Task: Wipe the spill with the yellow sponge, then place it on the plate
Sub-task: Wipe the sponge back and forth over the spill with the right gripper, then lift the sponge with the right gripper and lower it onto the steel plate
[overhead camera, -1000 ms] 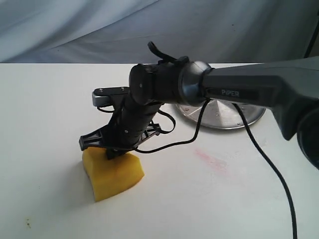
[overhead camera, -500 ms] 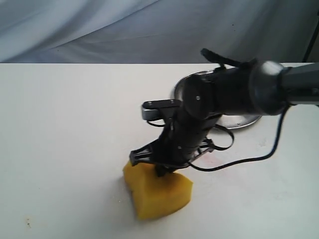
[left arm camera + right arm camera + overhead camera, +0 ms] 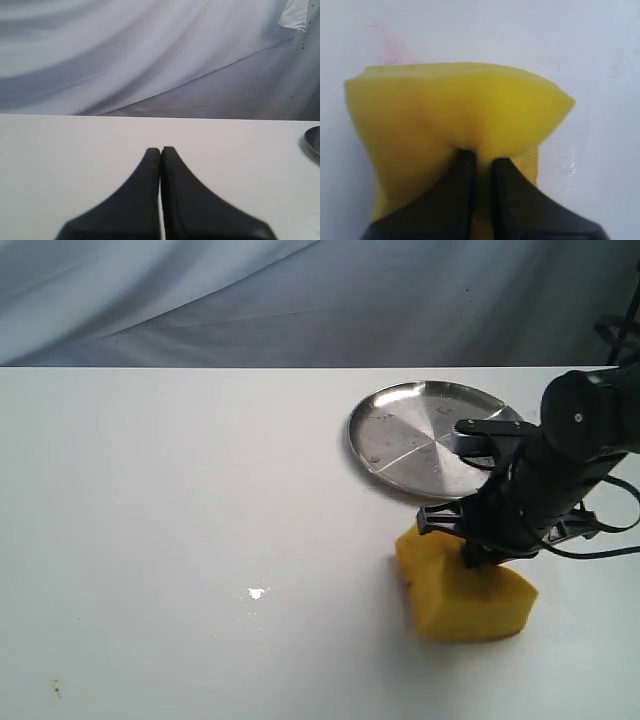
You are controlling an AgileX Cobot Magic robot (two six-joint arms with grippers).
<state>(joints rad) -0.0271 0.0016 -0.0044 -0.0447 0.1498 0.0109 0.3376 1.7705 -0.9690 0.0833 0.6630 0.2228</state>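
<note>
The yellow sponge [image 3: 465, 595] lies on the white table just in front of the plate [image 3: 400, 430], pinched and bulging. My right gripper [image 3: 482, 552] presses down into its top and is shut on it; in the right wrist view the fingers sink into the yellow sponge [image 3: 455, 105] at the gripper [image 3: 483, 157]. The steel plate holds only a few droplets. No amber blotches show; a small shiny wet spot [image 3: 257, 592] sits on the table left of the sponge. My left gripper [image 3: 161, 149] is shut and empty above bare table, and is out of the exterior view.
A faint pink smear [image 3: 387, 45] lies on the table beyond the sponge. A tiny dark speck [image 3: 57, 685] sits at the front left. The plate's rim [image 3: 314, 141] shows at the edge of the left wrist view. Grey cloth hangs behind the table.
My right gripper has dragged the sponge across the table from the left centre to the right, ending in front of the plate. The arm now covers only the front right part of the plate.
</note>
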